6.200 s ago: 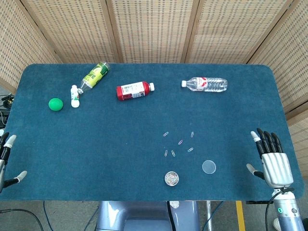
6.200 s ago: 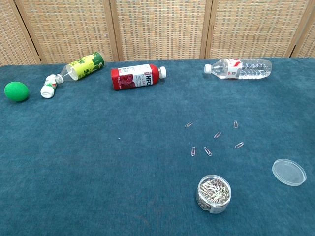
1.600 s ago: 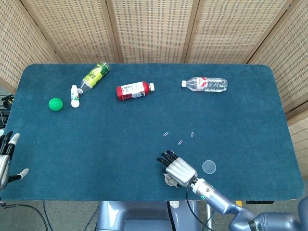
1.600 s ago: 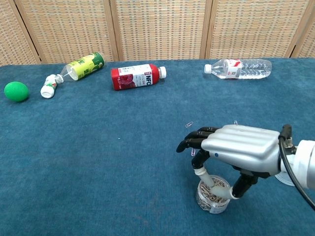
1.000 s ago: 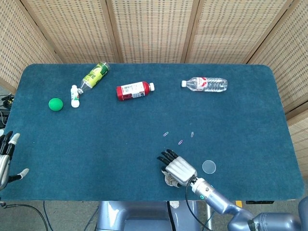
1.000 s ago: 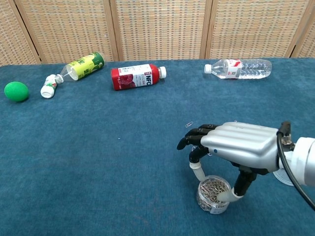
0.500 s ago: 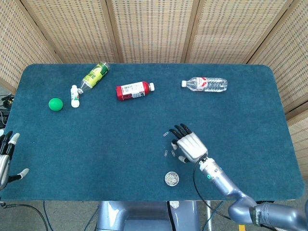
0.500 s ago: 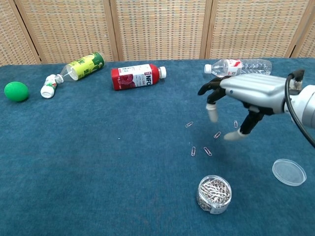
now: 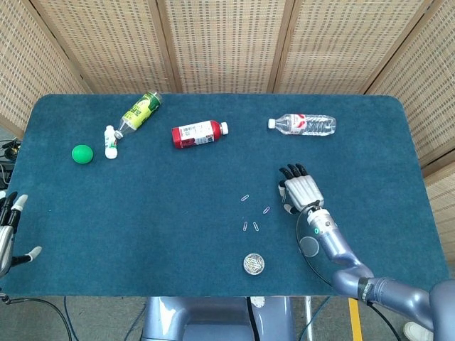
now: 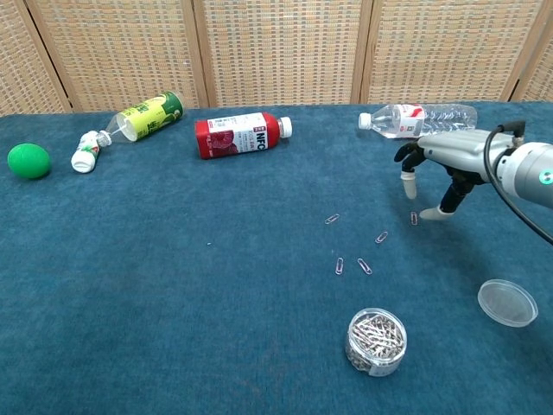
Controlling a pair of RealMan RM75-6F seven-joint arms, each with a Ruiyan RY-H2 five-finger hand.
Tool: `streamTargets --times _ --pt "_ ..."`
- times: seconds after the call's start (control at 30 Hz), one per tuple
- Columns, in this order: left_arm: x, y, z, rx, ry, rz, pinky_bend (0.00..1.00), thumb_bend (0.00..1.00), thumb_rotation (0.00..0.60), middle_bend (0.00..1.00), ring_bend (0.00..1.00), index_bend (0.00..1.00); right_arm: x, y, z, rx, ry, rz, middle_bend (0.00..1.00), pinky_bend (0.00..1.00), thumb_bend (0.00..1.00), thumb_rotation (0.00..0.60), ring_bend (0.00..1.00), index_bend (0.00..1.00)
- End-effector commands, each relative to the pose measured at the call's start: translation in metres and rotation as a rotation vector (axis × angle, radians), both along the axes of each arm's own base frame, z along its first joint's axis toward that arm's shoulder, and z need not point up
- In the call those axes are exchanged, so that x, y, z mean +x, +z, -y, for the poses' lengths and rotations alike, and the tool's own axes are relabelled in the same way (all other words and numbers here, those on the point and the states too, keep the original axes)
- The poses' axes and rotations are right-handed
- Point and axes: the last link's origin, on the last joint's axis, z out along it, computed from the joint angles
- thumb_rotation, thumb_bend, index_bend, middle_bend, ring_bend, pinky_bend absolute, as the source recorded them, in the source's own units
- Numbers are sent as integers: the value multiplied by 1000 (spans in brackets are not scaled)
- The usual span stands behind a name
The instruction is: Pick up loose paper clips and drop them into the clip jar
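Paper clips (image 10: 364, 265), thin bent wire loops, lie scattered on the napped blue cloth of the table (image 10: 173, 285), between the clip jar (image 10: 375, 341) and the right hand (image 10: 442, 156). That jar is a small round clear tub, upright and lidless, packed with silvery clips; its flat translucent lid (image 10: 506, 303) lies apart to the right. The right hand, silver-shelled with dark fingers, hovers palm-down over the farthest clip (image 10: 414, 218), fingers apart and holding nothing. The left hand (image 9: 7, 231) sits at the table's edge, fingers spread.
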Motion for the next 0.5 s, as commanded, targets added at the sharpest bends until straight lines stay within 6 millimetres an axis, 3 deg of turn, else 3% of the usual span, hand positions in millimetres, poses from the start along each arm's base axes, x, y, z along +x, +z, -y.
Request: streamTargets --times 0.03,0.5 --pt "-1 0 -1 -1 2 -1 0 0 600 0 0 0 5 -5 0 23 6 15 110 0 293 600 0 490" --pt "-2 -1 -1 -1 6 -3 0 0 600 0 0 0 19 -35 -4 90 39 1 109 0 301 600 0 491"
